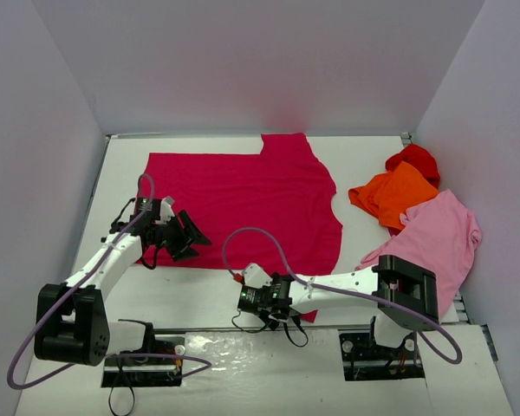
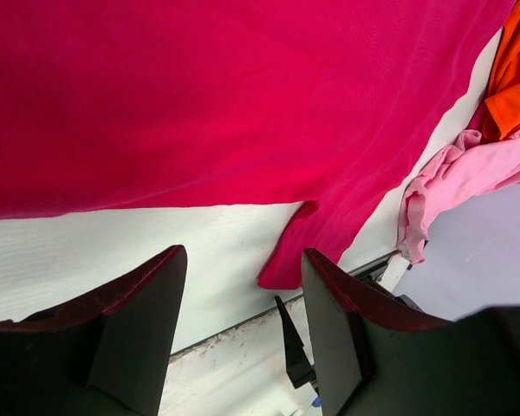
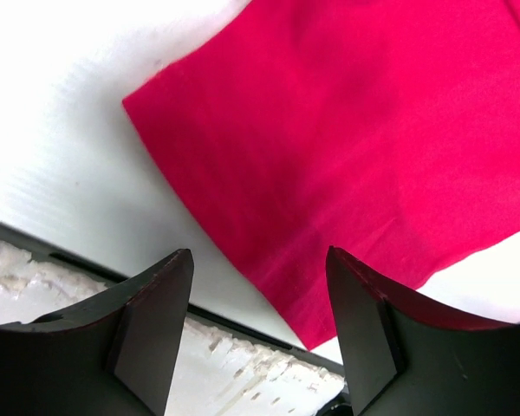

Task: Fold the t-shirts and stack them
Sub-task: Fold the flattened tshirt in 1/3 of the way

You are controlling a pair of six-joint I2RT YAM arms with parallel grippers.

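Observation:
The large crimson t-shirt (image 1: 243, 195) lies spread flat on the white table, one sleeve reaching toward the near edge (image 3: 347, 156). At the right lie the orange (image 1: 394, 195), bright red (image 1: 413, 159) and light pink (image 1: 442, 234) t-shirts in a loose pile. My left gripper (image 1: 199, 245) hovers at the crimson shirt's near left hem, open and empty (image 2: 243, 256). My right gripper (image 1: 269, 305) is low over the table's near edge beside the sleeve corner, jaws open with nothing pinched (image 3: 260, 253).
White walls close in the table on the left, back and right. Bare table surface (image 1: 199, 290) runs between the shirt's hem and the near edge strip (image 3: 243, 355). The pink shirt (image 2: 468, 169) hangs over the table's right near corner.

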